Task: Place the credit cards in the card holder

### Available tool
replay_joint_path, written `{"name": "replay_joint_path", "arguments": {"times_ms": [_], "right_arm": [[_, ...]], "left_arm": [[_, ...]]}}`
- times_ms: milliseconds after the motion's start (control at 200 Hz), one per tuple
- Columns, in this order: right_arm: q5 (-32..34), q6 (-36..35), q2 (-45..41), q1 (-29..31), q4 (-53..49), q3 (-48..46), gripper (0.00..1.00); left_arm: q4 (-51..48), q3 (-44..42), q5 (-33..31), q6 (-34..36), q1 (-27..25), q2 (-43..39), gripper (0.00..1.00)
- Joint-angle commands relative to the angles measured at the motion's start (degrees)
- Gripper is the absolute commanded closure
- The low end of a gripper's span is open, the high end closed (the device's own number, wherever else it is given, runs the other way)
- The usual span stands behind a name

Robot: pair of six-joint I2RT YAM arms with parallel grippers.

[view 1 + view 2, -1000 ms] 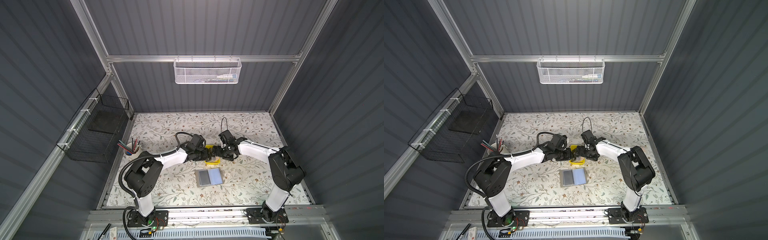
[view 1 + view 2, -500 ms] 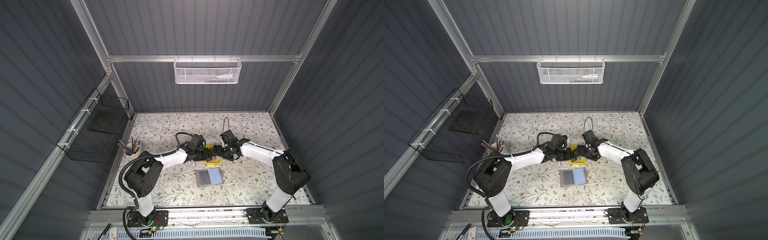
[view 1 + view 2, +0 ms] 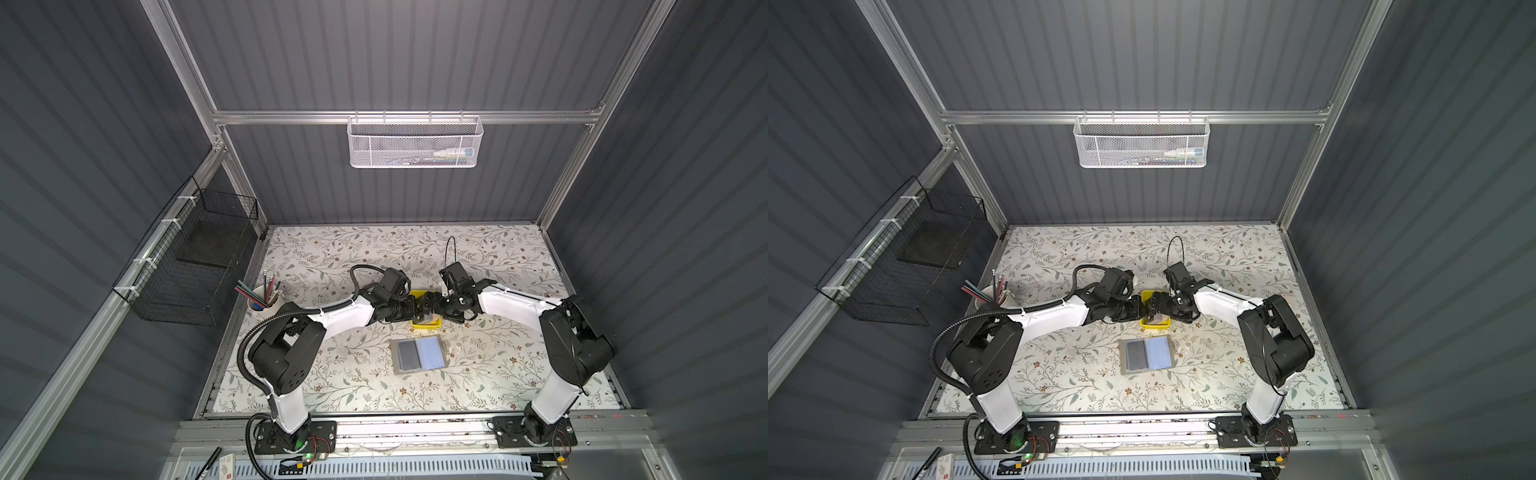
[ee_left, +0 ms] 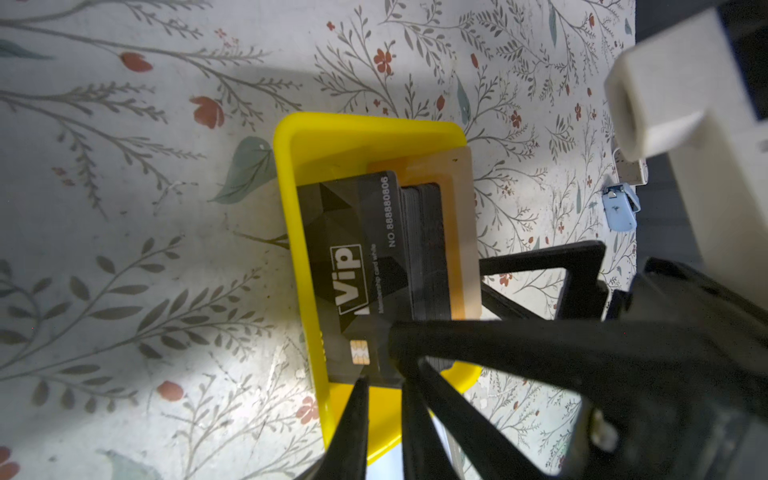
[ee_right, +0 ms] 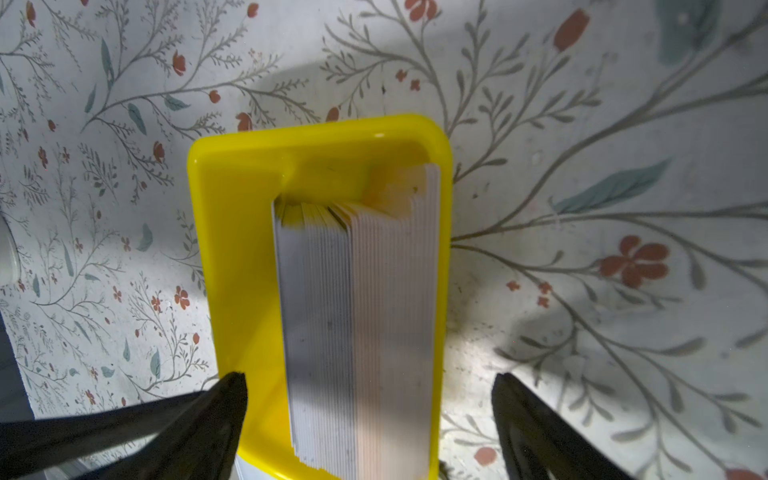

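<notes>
Two grippers meet over the yellow tray (image 3: 424, 326), mid-table, where the cards (image 4: 428, 249) stand on edge in a pack, their long edges running along the tray's length. The left gripper (image 4: 382, 376) is the nearer. Its jaws are almost closed, with one short end of the front card (image 4: 353, 266), the black VIP one, between the tips, apparently pinched. The right gripper (image 5: 370, 382) hangs with jaws wide apart, one tip either side of the pack, holding nothing. The holder (image 3: 419, 355) lies open and flat just beside the tray, toward the front edge of the table (image 3: 332, 257), sleeves up. The card probably has to slide clear of the pack along its own plane before going frontward to the holder.
</notes>
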Motion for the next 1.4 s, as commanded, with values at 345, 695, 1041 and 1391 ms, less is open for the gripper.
{"name": "replay_joint_path", "arguments": {"times_ms": [345,695,1041,1391], "right_arm": [[0.30,0.08,-1.48,-0.55,-0.96,-0.83,0.08],[1.13,-0.45,-2.75,-1.34,-1.68,-1.43,0.08],[-1.90,-0.44,-1.49,-1.34,1.16,-3.79,0.08],[-0.70,0.11,-0.64,-1.36,2.22,-4.40,0.09]], "left_arm": [[2.86,0.81,3.07,-0.72,0.38,2.69,0.83],[2.78,0.93,3.08,-0.62,0.36,4.00,0.85],[3.57,0.13,3.27,-1.25,0.35,3.64,0.88],[2.86,-0.84,1.85,-1.48,0.40,3.65,0.90]]}}
